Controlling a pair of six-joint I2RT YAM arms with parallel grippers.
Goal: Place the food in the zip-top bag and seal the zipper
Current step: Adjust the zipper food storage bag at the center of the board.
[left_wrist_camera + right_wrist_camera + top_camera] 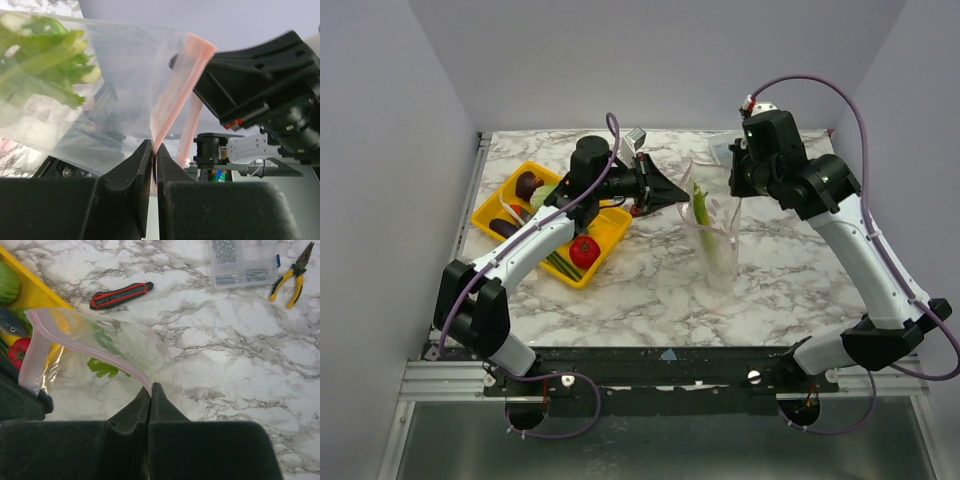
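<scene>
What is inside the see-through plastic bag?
The clear floppy zip-top bag holds long green celery-like stalks with leafy ends. Nothing else shows through it, though folds near the bottom blur the view.

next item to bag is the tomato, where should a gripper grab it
Grip the tomato across its round middle, coming straight down from above. It sits at the near end of the yellow tray with green stalks close beside it, so its sides are crowded. Both grippers now pinch the zip-top bag.

No readable text, label, brand or number shows in any view
</scene>
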